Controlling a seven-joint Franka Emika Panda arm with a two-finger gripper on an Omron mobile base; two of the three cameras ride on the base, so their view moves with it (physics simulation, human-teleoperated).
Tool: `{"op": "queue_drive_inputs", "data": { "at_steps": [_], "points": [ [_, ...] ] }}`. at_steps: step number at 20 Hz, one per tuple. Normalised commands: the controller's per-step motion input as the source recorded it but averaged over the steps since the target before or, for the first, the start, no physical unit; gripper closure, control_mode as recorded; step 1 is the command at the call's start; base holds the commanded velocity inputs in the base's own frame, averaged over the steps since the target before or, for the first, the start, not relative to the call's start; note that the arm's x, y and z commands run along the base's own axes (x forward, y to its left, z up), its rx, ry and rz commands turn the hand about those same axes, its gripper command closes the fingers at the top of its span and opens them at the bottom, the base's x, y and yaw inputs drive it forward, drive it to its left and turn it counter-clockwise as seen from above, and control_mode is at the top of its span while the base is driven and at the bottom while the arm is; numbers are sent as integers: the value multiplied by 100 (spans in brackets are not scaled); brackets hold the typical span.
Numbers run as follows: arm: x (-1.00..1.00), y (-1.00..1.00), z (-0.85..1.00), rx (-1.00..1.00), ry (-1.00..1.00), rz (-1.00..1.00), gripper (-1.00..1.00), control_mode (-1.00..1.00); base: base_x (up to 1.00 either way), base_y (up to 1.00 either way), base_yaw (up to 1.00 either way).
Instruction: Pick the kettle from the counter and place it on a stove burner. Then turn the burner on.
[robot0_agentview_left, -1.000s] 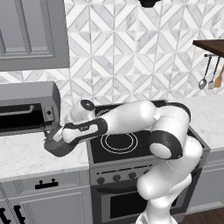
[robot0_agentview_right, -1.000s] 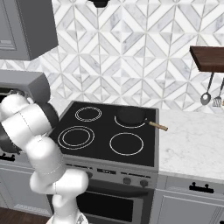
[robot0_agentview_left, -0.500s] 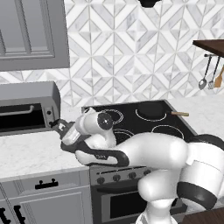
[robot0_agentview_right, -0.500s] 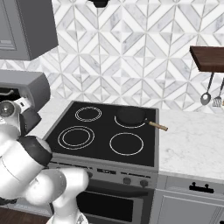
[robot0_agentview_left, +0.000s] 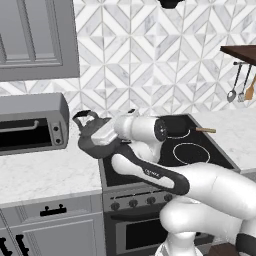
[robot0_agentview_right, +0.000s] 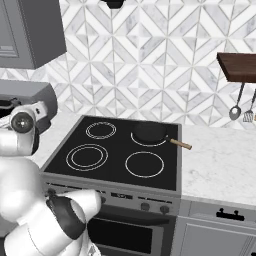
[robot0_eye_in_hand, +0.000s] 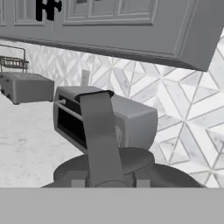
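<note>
The dark grey kettle (robot0_agentview_left: 89, 142) hangs tilted in the air over the seam between the white marble counter (robot0_agentview_left: 40, 172) and the stove's left edge. My gripper (robot0_agentview_left: 101, 136) is shut on its arched handle. In the hand view the handle (robot0_eye_in_hand: 100, 135) rises as a grey strap from the kettle's round body (robot0_eye_in_hand: 127, 168), with my gripper (robot0_eye_in_hand: 109, 183) closed at its base. The stove burner (robot0_agentview_right: 86, 156), the large double-ring circle at the front left of the black cooktop, is bare. My arm hides that burner in the left base view.
A black frying pan (robot0_agentview_right: 150, 132) with a wooden handle sits on the back right ring. A toaster oven (robot0_agentview_left: 30, 122) stands on the counter left of the kettle. Control knobs (robot0_agentview_right: 145, 205) line the stove's front panel. Utensils (robot0_agentview_right: 235, 112) hang on the right wall under a wooden shelf.
The kettle has risen off the counter and travelled right toward the stove's edge, still in my gripper. My arm has swung forward and low across the cooktop's left side.
</note>
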Motion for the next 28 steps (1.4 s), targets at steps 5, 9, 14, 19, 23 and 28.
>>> {"op": "queue_drive_inputs", "data": {
  "at_steps": [5,9,14,19,23,28],
  "points": [
    [-22,-88,56,13,1,-2,100,-100,0,0,0],
    [-17,-92,18,7,3,-3,100,-100,0,0,0],
    [-3,-79,10,3,1,-2,100,-100,0,0,0],
    [0,-46,7,3,3,0,100,-100,0,0,0],
    [0,-56,0,0,3,0,100,-100,0,0,0],
    [0,-49,-11,0,0,0,100,-100,0,0,0]
  ]
}}
